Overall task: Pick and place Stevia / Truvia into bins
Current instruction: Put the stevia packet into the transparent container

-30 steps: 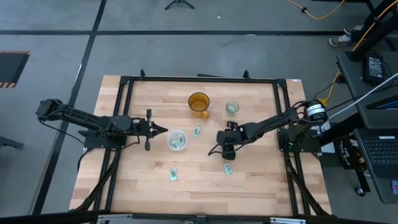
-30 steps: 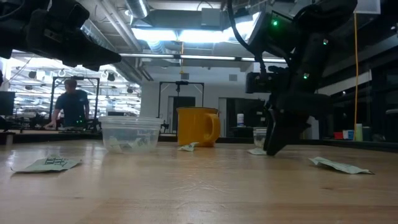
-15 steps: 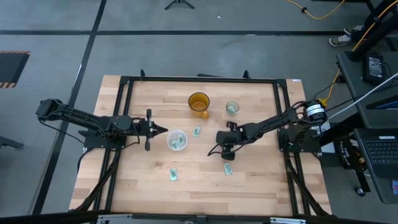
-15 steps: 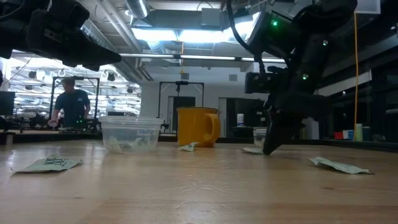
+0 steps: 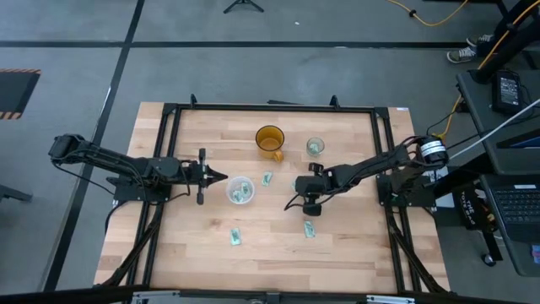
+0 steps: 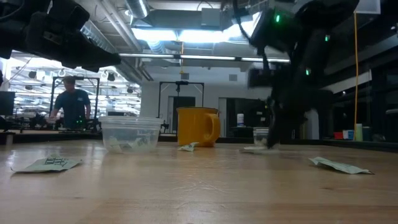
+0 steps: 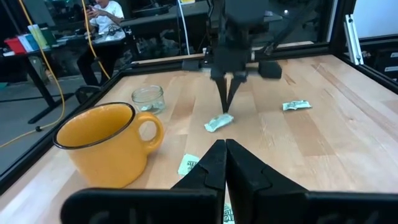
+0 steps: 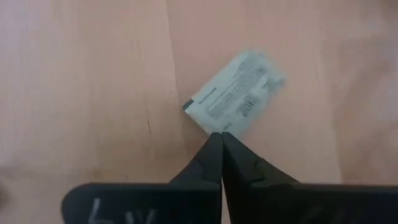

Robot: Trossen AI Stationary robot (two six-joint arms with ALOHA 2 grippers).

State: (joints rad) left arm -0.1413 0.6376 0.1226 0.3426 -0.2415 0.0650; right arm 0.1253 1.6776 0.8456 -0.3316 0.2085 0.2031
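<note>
Right pincer (image 8: 219, 138), fingers pressed together, tips at a Truvia packet (image 8: 237, 100): thin, light, floppy paper; best pinched by an edge.

The right gripper (image 5: 301, 187) points down, tips pinched together at the edge of a small pale green paper packet (image 8: 236, 101), in the middle of the high view. Up and left of it stands the orange handled mug (image 5: 270, 140). Straight up stands the small clear glass jar (image 5: 315, 147). To its left sits the wide clear plastic cup (image 5: 240, 190). The lower part of the wooden table (image 5: 354, 245) is mostly open, with two flat packets (image 5: 310, 230) lying there.
</note>
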